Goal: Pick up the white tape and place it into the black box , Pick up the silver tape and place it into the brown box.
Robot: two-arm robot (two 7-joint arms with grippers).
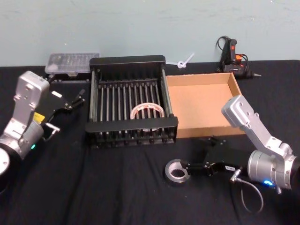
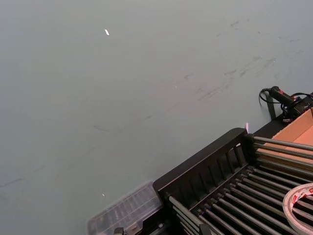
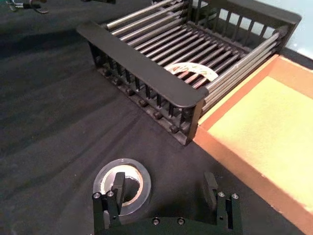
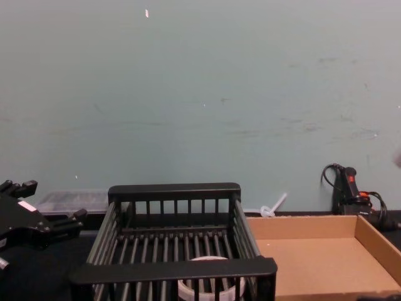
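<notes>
The white tape [image 1: 147,111] lies flat on the bars inside the black box [image 1: 126,61], towards its front; the right wrist view shows this ring [image 3: 195,73] over the front rail. The silver tape [image 1: 178,171] lies flat on the black cloth in front of the brown box [image 1: 201,101], which holds nothing. My right gripper [image 3: 164,186] is open low over the cloth. One fingertip [image 3: 117,182] sits over the silver tape's [image 3: 105,174] core hole, and the other stands well clear of the roll towards the brown box. My left gripper [image 1: 75,100] hangs open to the left of the black box.
A clear plastic case [image 1: 72,62] lies beside the black box at the back left. A glue gun with its cable [image 1: 234,58] and a white zip tie [image 1: 185,62] lie by the wall behind the brown box. Bare black cloth stretches across the front left.
</notes>
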